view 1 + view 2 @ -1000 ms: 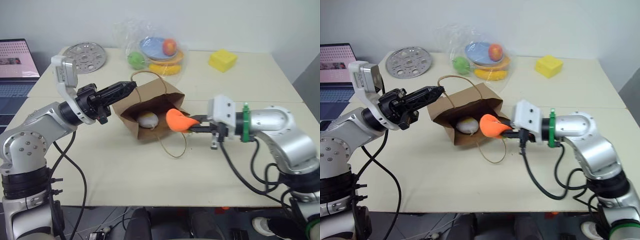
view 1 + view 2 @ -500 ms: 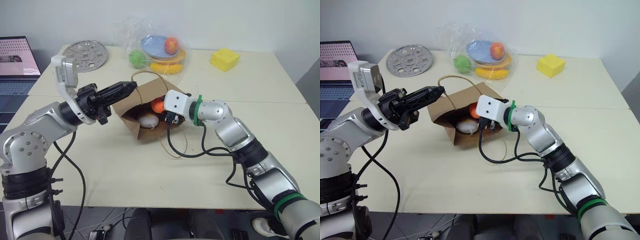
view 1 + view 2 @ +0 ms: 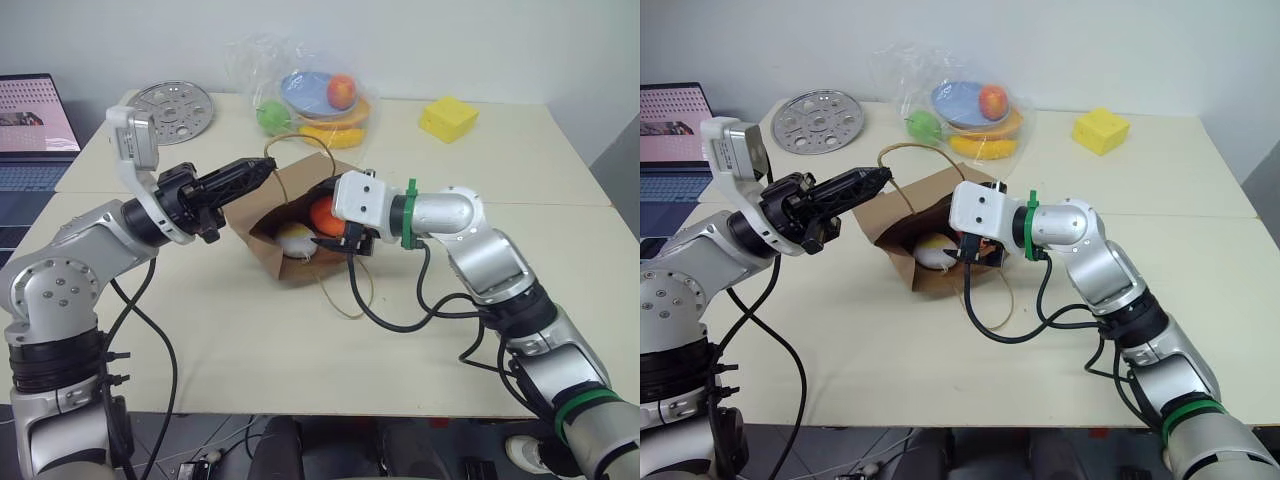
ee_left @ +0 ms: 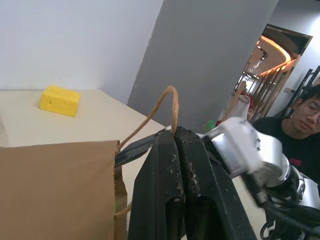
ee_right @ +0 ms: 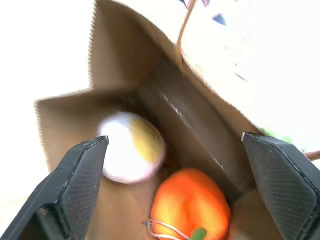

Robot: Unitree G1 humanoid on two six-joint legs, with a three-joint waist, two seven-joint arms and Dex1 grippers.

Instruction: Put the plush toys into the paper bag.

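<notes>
Release step, likely: right gripper (image 5: 170, 190) at the paper bag (image 3: 300, 215) mouth, fingers wide apart, gripping nothing; round orange toy (image 5: 192, 202) inside the bag beside the egg toy (image 5: 131, 147); left gripper (image 4: 175, 165) closed on the bag's handle (image 4: 160, 107); next, probably withdrawal of the right arm.

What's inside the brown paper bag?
Inside the paper bag: the white egg toy and round orange toy, side by side. The orange toy's lower part is cut off from sight.

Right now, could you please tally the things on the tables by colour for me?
Brown: 1, paper bag
White: 1, egg plush
Orange: 1, round plush
Yellow: 1, block
Silver: 1, perforated disc
Mixed: 1, wrapped fruit plate
Total: 6
</notes>
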